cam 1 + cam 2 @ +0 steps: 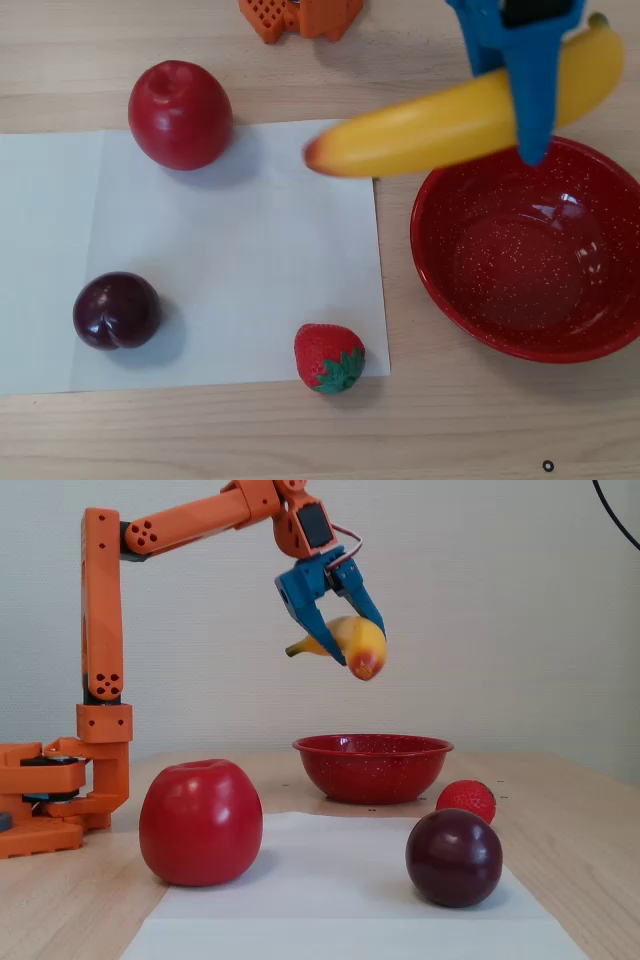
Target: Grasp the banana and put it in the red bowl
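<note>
Banana (350, 640) hangs pinched crosswise in my blue gripper (343, 646), well above the surface: long, curved, glossy yellow, orange-red at its near end, green at the stem. Below it sits the red bowl (371, 770), speckled white, with nothing inside.

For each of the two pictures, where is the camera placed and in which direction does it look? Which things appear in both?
Overhead view: sits above the table, looks straight down at the white paper; the blue gripper holding the banana and a bit of the orange arm show.
Fixed view: stands low at table height, looks level toward the wall; the whole orange arm and gripper show.
Shared: banana, red bowl, apple, plum, strawberry.
</note>
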Robot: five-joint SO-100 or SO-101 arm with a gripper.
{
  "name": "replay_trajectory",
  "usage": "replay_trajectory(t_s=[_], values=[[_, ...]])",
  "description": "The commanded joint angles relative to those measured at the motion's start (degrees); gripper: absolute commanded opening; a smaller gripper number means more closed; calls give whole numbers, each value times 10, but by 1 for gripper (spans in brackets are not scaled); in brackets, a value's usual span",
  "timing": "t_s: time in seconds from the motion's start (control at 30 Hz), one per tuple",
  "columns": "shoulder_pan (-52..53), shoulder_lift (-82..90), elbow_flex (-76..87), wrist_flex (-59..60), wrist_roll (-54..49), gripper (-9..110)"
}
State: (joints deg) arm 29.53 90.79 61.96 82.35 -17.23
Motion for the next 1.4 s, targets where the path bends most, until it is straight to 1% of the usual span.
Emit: replay_trajectory(t_s=[0.0, 0.27, 0.43, 0.6, 0.67, 0.83, 1.07, 1.23, 1.3, 1.37], values=[[16, 53, -18, -63, -11, 0], [52, 30, 92, -207, -4, 0], [75, 19, 189, -330, 8, 0], [90, 19, 288, -448, 41, 1], [91, 19, 316, -478, 46, 10], [93, 16, 323, -444, 50, 29], [83, 18, 266, -328, 34, 41], [74, 20, 219, -274, 23, 41], [70, 24, 194, -251, 18, 39], [66, 27, 166, -223, 9, 34]])
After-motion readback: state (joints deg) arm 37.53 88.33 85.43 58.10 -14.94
